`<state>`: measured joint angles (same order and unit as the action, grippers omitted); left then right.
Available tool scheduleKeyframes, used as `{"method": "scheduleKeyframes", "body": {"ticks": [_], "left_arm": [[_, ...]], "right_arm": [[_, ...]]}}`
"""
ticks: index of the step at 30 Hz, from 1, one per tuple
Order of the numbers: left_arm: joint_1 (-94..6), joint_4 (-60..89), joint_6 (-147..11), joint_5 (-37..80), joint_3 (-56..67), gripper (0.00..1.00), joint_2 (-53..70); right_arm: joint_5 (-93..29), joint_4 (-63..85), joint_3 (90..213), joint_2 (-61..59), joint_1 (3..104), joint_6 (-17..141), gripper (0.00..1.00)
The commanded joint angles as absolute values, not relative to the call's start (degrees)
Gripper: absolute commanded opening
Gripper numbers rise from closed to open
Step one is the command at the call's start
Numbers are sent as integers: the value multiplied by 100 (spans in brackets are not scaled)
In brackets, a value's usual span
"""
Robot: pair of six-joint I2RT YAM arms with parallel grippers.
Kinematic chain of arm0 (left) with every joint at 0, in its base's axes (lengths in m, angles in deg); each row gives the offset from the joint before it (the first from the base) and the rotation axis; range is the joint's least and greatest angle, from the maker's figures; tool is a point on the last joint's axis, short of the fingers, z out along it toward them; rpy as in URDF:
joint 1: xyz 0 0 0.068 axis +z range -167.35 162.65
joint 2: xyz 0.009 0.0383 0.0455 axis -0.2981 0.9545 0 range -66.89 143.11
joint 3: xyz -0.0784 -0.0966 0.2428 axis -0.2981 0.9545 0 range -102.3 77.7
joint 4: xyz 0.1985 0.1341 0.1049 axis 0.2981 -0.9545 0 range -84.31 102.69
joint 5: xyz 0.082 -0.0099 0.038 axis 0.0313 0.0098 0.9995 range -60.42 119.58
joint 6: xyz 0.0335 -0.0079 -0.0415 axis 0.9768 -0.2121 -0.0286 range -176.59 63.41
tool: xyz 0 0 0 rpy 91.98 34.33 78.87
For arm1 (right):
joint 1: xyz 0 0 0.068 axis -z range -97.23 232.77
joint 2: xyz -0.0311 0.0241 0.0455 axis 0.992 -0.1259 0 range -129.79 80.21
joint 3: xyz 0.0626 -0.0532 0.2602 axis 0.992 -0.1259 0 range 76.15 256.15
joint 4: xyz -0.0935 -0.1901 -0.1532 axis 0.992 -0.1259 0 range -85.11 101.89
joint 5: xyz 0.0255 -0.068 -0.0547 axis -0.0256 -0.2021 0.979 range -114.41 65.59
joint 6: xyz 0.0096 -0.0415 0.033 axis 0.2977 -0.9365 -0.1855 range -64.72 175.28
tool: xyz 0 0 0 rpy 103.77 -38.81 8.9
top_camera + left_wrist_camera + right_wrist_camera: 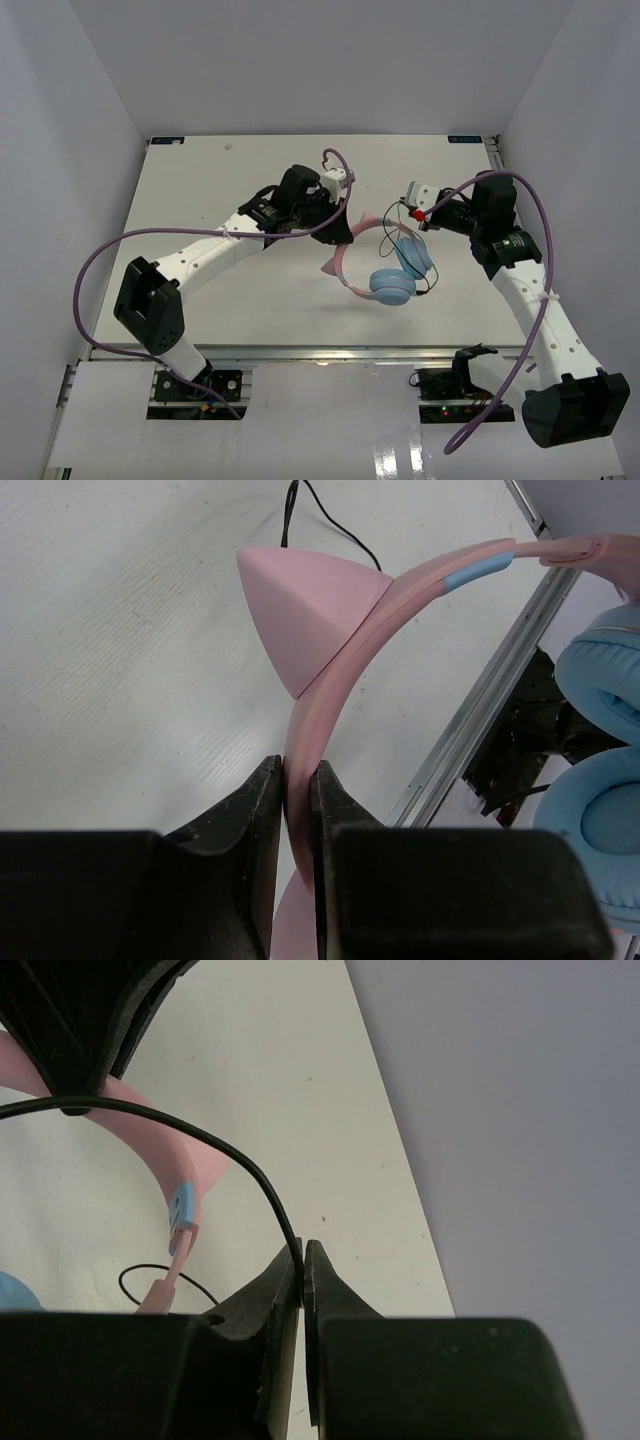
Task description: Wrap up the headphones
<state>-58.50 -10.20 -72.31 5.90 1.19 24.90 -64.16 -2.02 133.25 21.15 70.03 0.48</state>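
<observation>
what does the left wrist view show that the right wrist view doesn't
Left wrist only: a clear view of the pointed cat ear, and a close look at the left gripper squeezing the pink headband. Right wrist only: the right gripper pinching the thin black cable. Both: the headband with its blue stripe, a stretch of the cable, and the white table.

white arm links (215, 250) with black joints (150, 305) — thick purple cables (546, 250) alongside, black wedge-shaped fingers (245, 825)
</observation>
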Motion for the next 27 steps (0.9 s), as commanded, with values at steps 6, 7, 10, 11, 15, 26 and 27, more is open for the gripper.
{"method": "scheduleKeyframes", "body": {"ticks": [6, 7, 10, 11, 15, 26, 27], "left_arm": [[-6042, -574, -7389, 205, -392, 0, 2487], [-6050, -593, -7377, 222, -451, 0, 2485], [-6050, -689, -7315, 357, -542, 0, 2379], [-6050, -718, -7295, 411, -551, 0, 2325], [-6056, -798, -7221, 597, -498, 0, 2081], [-6051, -877, -7187, 993, -186, 0, 1534], [-6050, -868, -7195, 998, -177, 0, 1492]], "right_arm": [[-5638, -165, 13248, 1901, 6658, 134, 8], [-5570, -134, 13202, 1873, 6642, 161, 8], [-5363, -66, 13077, 1778, 6642, 292, 8], [-5311, -35, 13044, 1751, 6642, 331, 8], [-5276, 72, 12964, 1723, 6646, 595, 8], [-6123, 170, 13180, 1566, 6908, 1746, 8], [-6240, 177, 13186, 1547, 6943, 1871, 8]]}}
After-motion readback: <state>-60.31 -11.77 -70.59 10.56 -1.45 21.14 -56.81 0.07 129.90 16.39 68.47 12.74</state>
